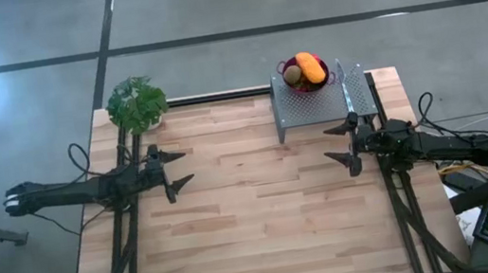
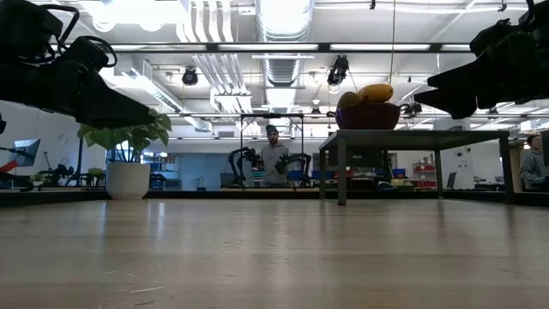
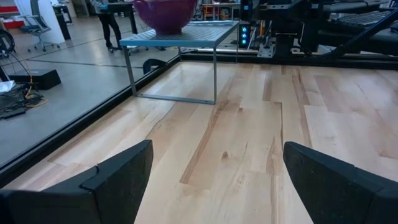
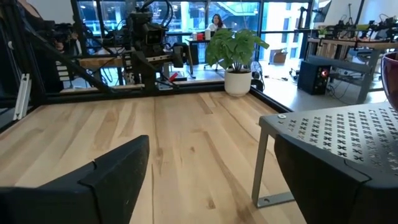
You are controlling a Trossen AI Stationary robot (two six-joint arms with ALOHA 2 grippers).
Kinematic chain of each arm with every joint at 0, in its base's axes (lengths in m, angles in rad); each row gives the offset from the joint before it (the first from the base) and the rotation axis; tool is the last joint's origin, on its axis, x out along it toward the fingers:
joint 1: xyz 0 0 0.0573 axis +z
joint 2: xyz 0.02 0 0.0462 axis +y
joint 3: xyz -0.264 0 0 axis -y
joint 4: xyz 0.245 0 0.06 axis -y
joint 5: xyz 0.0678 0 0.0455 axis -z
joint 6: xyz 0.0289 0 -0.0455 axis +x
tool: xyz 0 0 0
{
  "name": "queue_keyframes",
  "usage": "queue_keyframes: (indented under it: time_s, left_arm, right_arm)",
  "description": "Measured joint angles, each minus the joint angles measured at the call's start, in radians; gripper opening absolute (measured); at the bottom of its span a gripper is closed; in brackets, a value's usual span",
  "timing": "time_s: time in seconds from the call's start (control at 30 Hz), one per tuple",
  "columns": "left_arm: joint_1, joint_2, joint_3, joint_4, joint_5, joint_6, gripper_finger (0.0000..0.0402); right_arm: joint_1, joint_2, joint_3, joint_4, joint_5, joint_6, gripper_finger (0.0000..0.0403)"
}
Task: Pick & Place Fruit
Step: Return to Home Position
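Note:
A dark red bowl [image 1: 305, 78] stands on a grey perforated metal stand [image 1: 312, 106] at the table's far right. In it lie an oblong orange piece [image 1: 311, 66] and a brown round fruit [image 1: 293, 75]; the low view shows the bowl [image 2: 367, 115] with both on top. Other fruit pieces are out of view. My left gripper [image 1: 179, 167] hangs open above the table's left middle, fingers pointing right. My right gripper [image 1: 337, 143] is open at the right, just near the stand's near edge, pointing left. Both are empty.
A green leafy plant in a white pot [image 1: 135, 104] stands at the table's far left corner. The stand's thin legs [image 3: 215, 74] reach down to the wood. Bare wood [image 1: 264, 210] spreads between and in front of the grippers. A person [image 2: 273, 156] stands far behind the table.

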State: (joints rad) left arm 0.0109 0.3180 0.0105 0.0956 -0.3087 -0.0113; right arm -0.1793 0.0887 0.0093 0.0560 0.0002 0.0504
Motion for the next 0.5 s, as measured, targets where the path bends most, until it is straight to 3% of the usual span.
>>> queue_keyframes:
  time_s: [0.5]
  left_arm:
    - [0.000, 0.000, 0.000, 0.000, 0.000, 0.000, 0.0365]
  right_arm:
    - [0.000, -0.001, 0.000, 0.000, 0.000, -0.001, 0.0287]
